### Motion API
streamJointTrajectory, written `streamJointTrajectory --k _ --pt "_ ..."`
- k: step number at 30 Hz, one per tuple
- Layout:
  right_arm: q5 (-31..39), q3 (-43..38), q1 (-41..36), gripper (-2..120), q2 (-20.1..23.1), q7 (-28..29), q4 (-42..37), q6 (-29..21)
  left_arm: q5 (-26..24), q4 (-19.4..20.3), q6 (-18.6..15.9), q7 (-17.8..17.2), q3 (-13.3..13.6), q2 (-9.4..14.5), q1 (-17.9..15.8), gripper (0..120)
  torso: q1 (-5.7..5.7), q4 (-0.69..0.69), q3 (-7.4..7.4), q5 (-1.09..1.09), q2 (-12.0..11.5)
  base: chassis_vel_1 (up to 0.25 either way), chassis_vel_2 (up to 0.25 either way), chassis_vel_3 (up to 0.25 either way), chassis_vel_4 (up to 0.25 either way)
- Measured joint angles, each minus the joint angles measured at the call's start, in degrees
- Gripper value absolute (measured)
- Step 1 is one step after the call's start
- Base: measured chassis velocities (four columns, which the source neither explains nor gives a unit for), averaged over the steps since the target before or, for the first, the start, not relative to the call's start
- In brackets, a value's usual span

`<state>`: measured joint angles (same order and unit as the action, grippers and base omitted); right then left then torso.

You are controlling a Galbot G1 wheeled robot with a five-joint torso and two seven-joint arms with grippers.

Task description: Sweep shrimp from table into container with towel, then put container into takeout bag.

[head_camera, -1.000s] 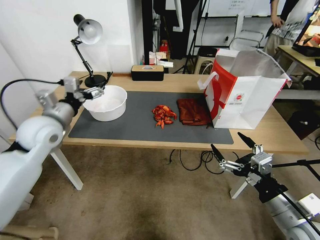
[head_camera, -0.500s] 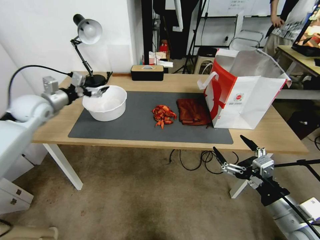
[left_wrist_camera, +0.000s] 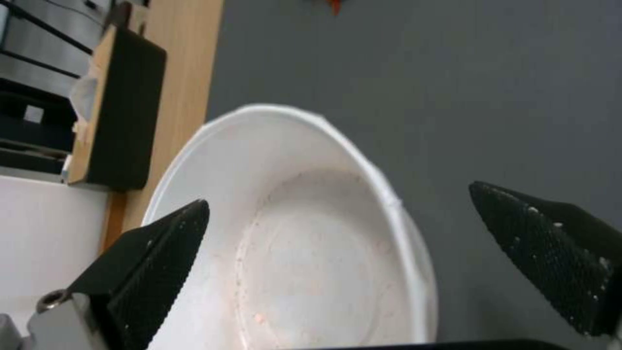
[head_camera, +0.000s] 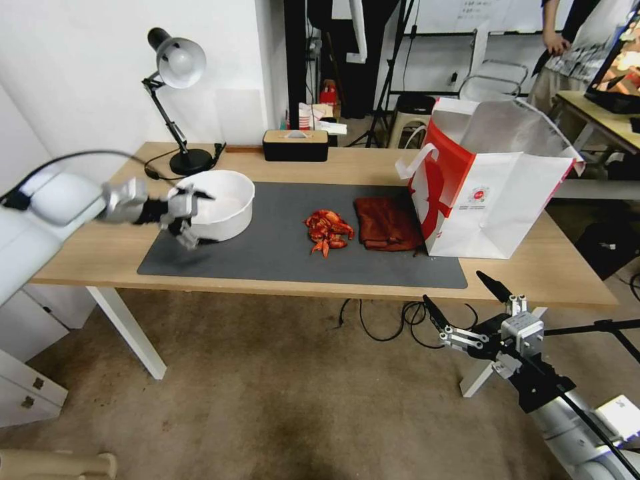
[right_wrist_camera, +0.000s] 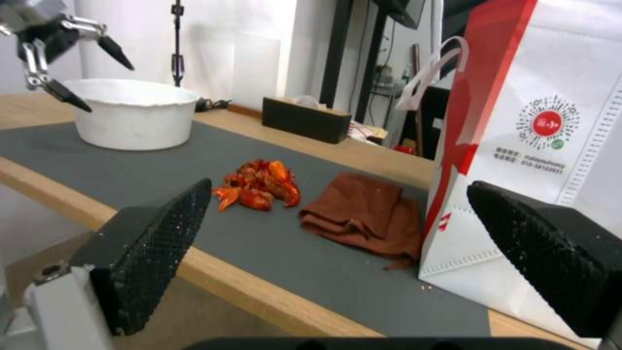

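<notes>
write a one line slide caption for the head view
Open left gripper at the container's rim; shrimp and towel wait beside the takeout bag.

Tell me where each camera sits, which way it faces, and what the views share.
Head view: high up, looking down at the table; left gripper by the container, right gripper below the table edge.
Left wrist view: looks past its open fingers into the container.
Right wrist view: looks across the table at the shrimp, towel, takeout bag.
Shared: all three show the container.
</notes>
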<state>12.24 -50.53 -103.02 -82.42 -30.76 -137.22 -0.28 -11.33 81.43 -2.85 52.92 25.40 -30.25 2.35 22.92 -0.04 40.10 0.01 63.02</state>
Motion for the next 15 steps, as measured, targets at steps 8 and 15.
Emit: streamJointTrajectory --k 8,15 --pt "0.3 -0.5 -0.3 100 -0.1 0.1 -0.7 0.3 5.1 -2.6 -0.2 0.3 13.0 -0.4 -8.7 100 0.00 0.06 0.00 -0.01 0.0 0.000 0.000 0.000 0.000" --pt "0.3 -0.3 -0.5 100 -0.4 0.1 -0.5 0.8 7.6 -5.5 -0.2 -0.2 17.7 -2.0 -14.1 100 0.00 0.05 0.00 0.00 0.0 0.000 0.000 0.000 0.000"
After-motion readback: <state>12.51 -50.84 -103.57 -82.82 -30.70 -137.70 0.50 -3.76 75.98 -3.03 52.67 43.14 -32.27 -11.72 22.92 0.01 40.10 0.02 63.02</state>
